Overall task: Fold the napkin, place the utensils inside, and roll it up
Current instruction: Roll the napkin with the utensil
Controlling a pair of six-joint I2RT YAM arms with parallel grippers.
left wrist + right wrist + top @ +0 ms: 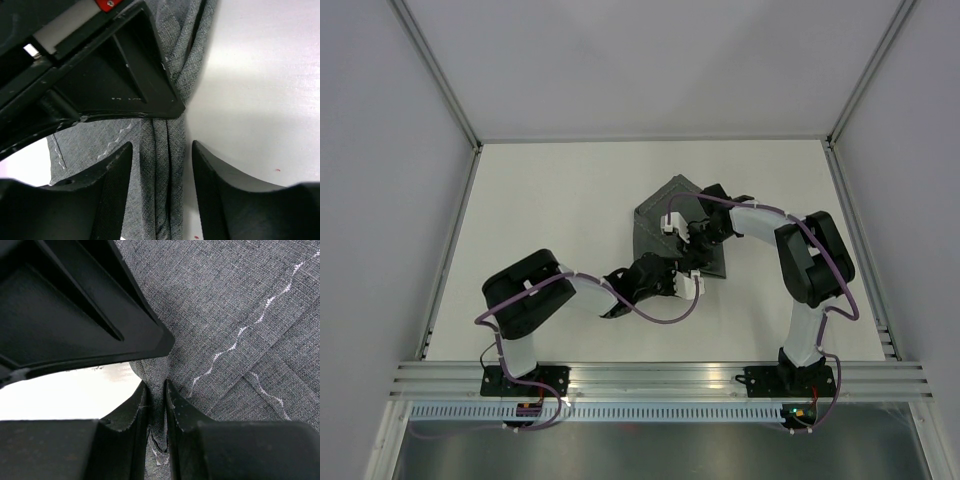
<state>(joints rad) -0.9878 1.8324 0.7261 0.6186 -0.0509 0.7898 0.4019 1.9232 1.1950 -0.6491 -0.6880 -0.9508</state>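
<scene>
The napkin [652, 236] is a dark grey cloth bunched and folded near the middle of the white table. In the left wrist view a rolled, layered edge of the napkin [167, 165] runs between my fingers. My left gripper [162, 146] is open and straddles that edge, at the cloth's near corner [686, 282]. My right gripper [156, 386] is shut on a pinched ridge of the napkin [235, 300], just behind the left one [697, 240]. The utensils are hidden or out of view.
Bare white table [550, 220] lies left of the cloth and along its right side [260, 100]. Grey walls enclose the table on three sides. An aluminium rail [660, 378] carries both arm bases at the near edge. The two grippers crowd close together.
</scene>
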